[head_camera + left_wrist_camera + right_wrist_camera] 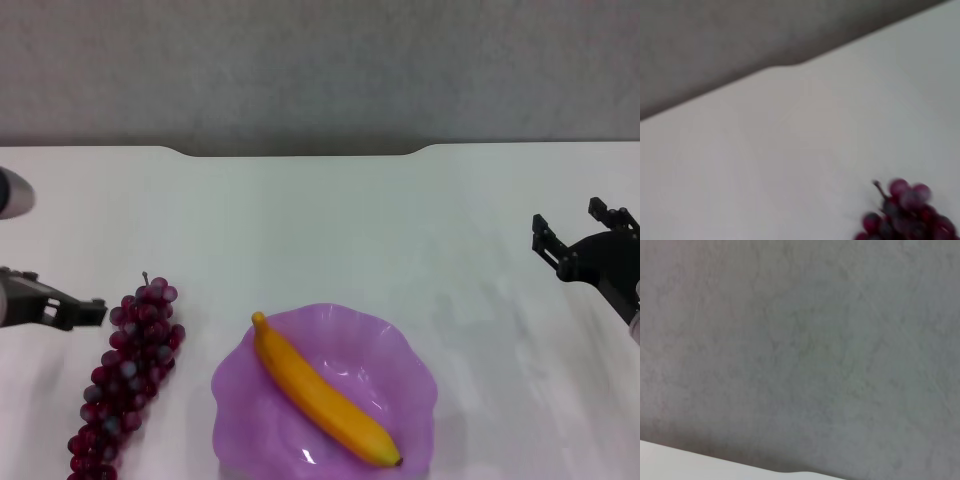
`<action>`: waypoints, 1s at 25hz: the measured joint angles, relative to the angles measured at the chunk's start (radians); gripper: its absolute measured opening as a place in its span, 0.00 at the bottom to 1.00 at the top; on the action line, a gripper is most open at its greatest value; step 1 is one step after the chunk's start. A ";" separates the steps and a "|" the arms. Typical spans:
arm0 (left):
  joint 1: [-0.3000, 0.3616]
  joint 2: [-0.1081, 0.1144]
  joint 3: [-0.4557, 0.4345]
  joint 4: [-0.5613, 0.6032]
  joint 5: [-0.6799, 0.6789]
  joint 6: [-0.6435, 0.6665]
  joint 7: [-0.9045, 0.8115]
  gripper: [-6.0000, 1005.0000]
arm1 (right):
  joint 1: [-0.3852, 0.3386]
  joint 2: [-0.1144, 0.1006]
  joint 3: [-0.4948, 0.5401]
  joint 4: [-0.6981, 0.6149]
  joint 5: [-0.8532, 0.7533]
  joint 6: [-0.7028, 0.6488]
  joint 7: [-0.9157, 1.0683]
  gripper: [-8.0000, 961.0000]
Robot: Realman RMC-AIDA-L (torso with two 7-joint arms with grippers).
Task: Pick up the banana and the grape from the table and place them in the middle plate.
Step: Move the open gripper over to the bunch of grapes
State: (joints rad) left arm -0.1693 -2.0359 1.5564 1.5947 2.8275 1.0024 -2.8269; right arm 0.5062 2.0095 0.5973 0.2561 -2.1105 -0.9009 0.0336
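A: Two fruits show on the plain white flat table (330,220). Where does each one lie?

B: The curved yellow-orange banana (320,392) with its dark tip lies slantwise inside the translucent light purple plate (410,370) with the wavy scalloped rim, stem end to the far left of the bowl, dark tip to the near right, just at the rim. The plate sits at the near middle of the table. The long bunch of small dark red-purple grapes (128,380) lies on the bare table just left of the plate, apart from it, its short brown stem pointing to the far side.

A: What are the surfaces like?

B: The banana's skin is smooth and matte. The plate is glossy, with small bright glints near the banana's dark end. The grapes are round and beaded, some dusted with a greyish frost. The tabletop is smooth, with a shallow dark notch in its far edge, and a mottled grey floor lies beyond it.

A: And the grippers?

B: The left gripper (85,312), black and angular, hovers well above the table at the left edge, its tip just beside the far end of the grape bunch. I cannot tell whether its fingers are spread or pressed together. The left wrist view shows only the bunch's stem end (907,210) on the white table. The right gripper (580,235), black with blocky fingertips, hangs over the table at the far right, well apart from the plate, fingers spread and holding nothing.
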 joint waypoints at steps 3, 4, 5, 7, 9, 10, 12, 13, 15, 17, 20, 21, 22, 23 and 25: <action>-0.035 0.000 0.001 0.002 -0.006 0.084 0.013 0.90 | 0.004 0.000 0.000 0.000 0.000 0.008 0.000 0.82; -0.048 0.000 0.001 0.002 -0.012 0.110 0.020 0.90 | 0.006 0.000 0.000 0.000 0.000 0.011 0.000 0.82; -0.060 0.000 0.002 0.000 -0.018 0.130 0.025 0.90 | 0.007 0.000 -0.001 0.000 0.000 0.011 0.000 0.82; -0.082 0.000 0.005 -0.012 -0.023 0.158 0.033 0.90 | 0.009 0.000 -0.001 0.001 0.000 0.011 0.000 0.82; -0.099 0.000 0.009 -0.035 -0.023 0.167 0.034 0.90 | 0.010 0.000 -0.001 0.003 0.000 0.011 0.000 0.82; -0.110 -0.001 0.011 -0.052 -0.023 0.167 0.035 0.90 | 0.010 0.000 -0.001 0.003 0.000 0.011 0.000 0.82; -0.135 -0.001 0.013 -0.092 -0.023 0.174 0.035 0.90 | 0.011 0.000 -0.001 0.002 0.000 0.011 0.000 0.82; -0.145 -0.001 0.013 -0.109 -0.023 0.176 0.035 0.90 | 0.011 0.000 -0.001 0.002 0.000 0.011 0.000 0.82; -0.161 -0.001 0.010 -0.146 -0.023 0.180 0.036 0.90 | 0.011 0.000 -0.001 0.003 0.000 0.011 0.000 0.82; -0.178 0.000 0.006 -0.190 -0.024 0.181 0.040 0.90 | 0.011 0.000 -0.001 0.004 0.000 0.011 0.000 0.82; -0.194 0.000 0.005 -0.227 -0.029 0.181 0.047 0.90 | 0.011 0.000 -0.001 0.003 0.000 0.011 0.000 0.82; -0.200 0.000 0.005 -0.239 -0.033 0.180 0.050 0.91 | 0.011 0.000 -0.001 0.002 0.000 0.011 0.000 0.82; -0.204 0.000 0.005 -0.247 -0.035 0.179 0.051 0.91 | 0.011 0.000 -0.001 0.002 0.000 0.011 0.000 0.82; -0.210 -0.001 0.005 -0.256 -0.039 0.177 0.052 0.90 | 0.011 0.000 -0.001 0.002 0.000 0.011 0.000 0.82; -0.217 -0.001 0.007 -0.271 -0.049 0.175 0.054 0.90 | 0.011 0.000 -0.001 0.003 0.000 0.011 0.000 0.82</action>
State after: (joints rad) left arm -0.3868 -2.0366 1.5634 1.3240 2.7788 1.1773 -2.7728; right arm 0.5170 2.0095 0.5966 0.2590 -2.1108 -0.8896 0.0337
